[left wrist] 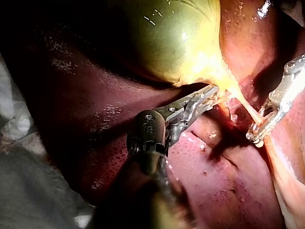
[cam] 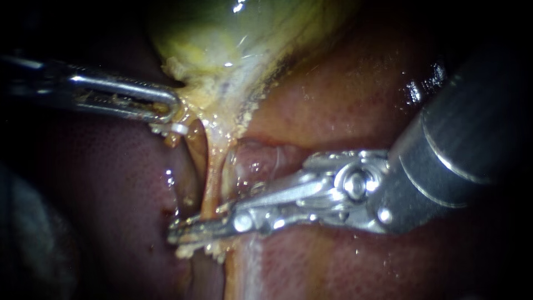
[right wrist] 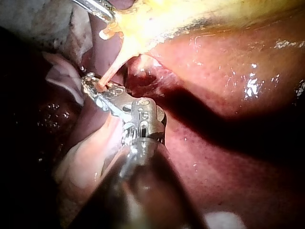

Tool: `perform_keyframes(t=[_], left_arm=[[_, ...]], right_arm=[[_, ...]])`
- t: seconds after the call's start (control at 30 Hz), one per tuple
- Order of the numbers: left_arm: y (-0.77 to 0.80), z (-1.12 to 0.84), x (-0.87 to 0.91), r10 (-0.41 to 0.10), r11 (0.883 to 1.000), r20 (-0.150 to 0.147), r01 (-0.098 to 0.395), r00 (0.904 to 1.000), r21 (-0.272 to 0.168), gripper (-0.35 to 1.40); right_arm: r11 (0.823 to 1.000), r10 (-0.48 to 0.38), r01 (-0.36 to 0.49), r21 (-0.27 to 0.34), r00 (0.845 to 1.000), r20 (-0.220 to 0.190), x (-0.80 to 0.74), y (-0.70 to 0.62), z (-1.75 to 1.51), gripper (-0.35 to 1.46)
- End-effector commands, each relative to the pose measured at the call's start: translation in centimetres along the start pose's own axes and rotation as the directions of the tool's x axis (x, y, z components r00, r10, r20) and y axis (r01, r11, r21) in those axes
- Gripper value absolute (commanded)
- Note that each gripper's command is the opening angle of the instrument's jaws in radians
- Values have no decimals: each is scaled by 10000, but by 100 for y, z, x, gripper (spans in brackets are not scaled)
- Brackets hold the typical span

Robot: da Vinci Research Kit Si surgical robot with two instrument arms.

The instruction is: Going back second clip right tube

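Right instrument has its jaws slightly apart around the tube, lower middle of frame. I'd back straight out, no twisting. Left instrument jaws grip the gallbladder neck, so hold that taut.

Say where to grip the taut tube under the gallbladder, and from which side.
Likely mid-span of the tube: there it hangs taut and bare, clear of the liver. Come in from the right, square across it, since it runs down from the gallbladder and the left instrument crowds the neck side.
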Motion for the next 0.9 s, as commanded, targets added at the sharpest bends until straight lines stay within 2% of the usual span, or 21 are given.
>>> perform_keyframes(t=[0.03,0.13,0.23,0.33,0.53,0.73,0.9], left_arm=[[0,0,0,2,10000,3,-2,10000,6,-35],[0,0,0,3,10000,4,-3,10000,4,-35],[0,-1,0,4,10000,5,-4,10000,2,-35],[0,-1,0,4,10000,5,-4,10000,2,-35],[0,-1,0,4,10000,6,-4,10000,1,-35],[0,-1,0,4,10000,6,-4,10000,0,-35],[0,-1,0,4,10000,6,-4,10000,1,-35]], right_arm=[[9986,-509,509,166,9987,30,-1,2,0,-35],[9824,-1828,1833,361,9830,-166,-3,6,2,12],[9806,-1873,1890,512,9817,-358,-9,12,5,34],[9773,-2033,2052,531,9783,-399,-15,17,8,40],[9647,-2579,2599,428,9650,-477,-25,36,13,45],[9438,-3305,3295,-263,9399,-860,-26,56,9,50],[9274,-3740,3718,-399,9229,-917,-27,66,-2,50]])
